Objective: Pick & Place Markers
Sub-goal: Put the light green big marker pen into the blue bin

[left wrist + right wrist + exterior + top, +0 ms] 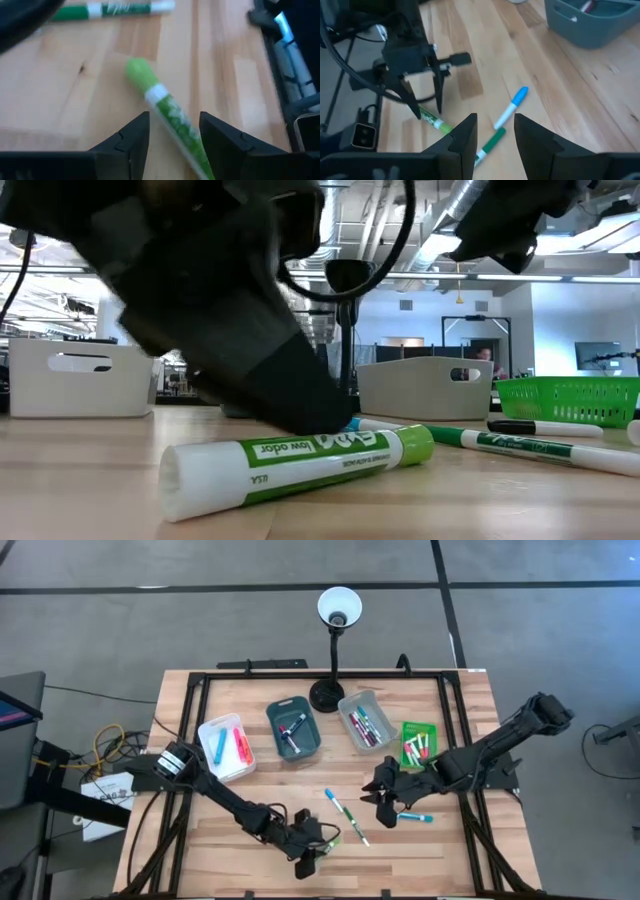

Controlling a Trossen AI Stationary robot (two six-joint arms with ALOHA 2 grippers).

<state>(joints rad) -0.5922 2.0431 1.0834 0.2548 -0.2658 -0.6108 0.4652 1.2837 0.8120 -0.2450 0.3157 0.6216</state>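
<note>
The left claw [172, 137] stands spread over a green marker [167, 112] lying on the worktop [250, 860], while the right claw [494, 132] hovers spread and empty.

Place: robotics lab or workshop
Evidence: exposed ceiling ducts [470, 210], strip lights, concrete floor [120, 620], wooden workbench [250, 810]
</note>
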